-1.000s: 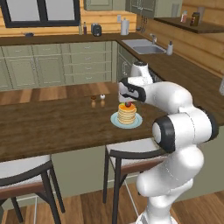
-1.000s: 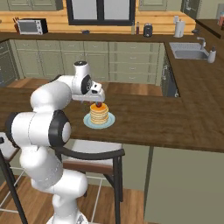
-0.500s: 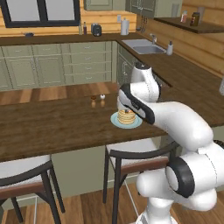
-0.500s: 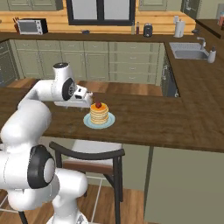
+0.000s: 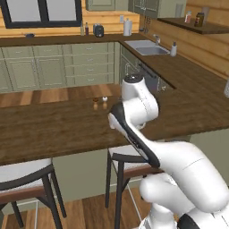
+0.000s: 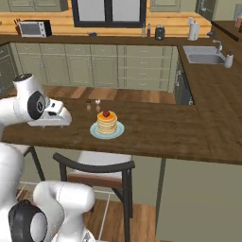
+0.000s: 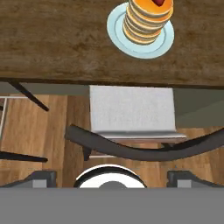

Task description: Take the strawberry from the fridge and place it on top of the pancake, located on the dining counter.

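Note:
The tiny red strawberry [image 6: 106,113] lies on top of the pancake stack [image 6: 107,124], which stands on a pale blue plate [image 6: 94,132] on the dark-brown dining counter [image 6: 156,134]. My hand [image 6: 52,116] hovers left of the plate, over the counter's near edge and apart from the stack. In the hand view my gripper [image 7: 113,177] is open, its fingertips [image 7: 41,178] wide apart with nothing between them. The stack [image 7: 146,22] and strawberry [image 7: 161,2] sit at that view's top edge. In the left base view my arm [image 5: 134,112] hides the plate. The fridge is out of view.
Two small shakers [image 6: 92,105] stand on the counter behind the plate. A white-seated stool [image 7: 131,111] with a dark curved backrest is tucked under the counter's near edge, and another stool [image 5: 22,176] stands further left. Green cabinets and a sink [image 6: 204,57] line the far walls.
My arm has swung away from the pancake stack, leftward in the right base view, toward the counter's near edge. The strawberry stays on the stack.

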Controlling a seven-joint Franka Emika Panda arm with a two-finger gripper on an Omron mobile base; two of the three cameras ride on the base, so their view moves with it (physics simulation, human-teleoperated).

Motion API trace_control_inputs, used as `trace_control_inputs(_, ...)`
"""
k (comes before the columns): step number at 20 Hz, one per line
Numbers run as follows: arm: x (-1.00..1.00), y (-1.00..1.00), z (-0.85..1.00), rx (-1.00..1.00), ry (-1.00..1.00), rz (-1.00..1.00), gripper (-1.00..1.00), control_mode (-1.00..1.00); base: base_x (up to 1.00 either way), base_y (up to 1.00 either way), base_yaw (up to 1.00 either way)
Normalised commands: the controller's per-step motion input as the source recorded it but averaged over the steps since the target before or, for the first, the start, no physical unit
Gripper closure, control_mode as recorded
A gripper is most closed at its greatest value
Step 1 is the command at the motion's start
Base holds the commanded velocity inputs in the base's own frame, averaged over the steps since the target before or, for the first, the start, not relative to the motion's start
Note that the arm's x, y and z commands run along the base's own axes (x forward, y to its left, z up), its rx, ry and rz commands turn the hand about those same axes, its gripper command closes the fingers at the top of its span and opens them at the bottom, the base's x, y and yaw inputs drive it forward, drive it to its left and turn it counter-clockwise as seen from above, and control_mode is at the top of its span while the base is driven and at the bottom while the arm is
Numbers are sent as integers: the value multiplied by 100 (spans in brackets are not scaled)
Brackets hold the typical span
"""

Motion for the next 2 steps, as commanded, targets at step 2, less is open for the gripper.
trace_control_inputs(2,-100,100,-5,-27,0,11,-100,-100,0,0,0)
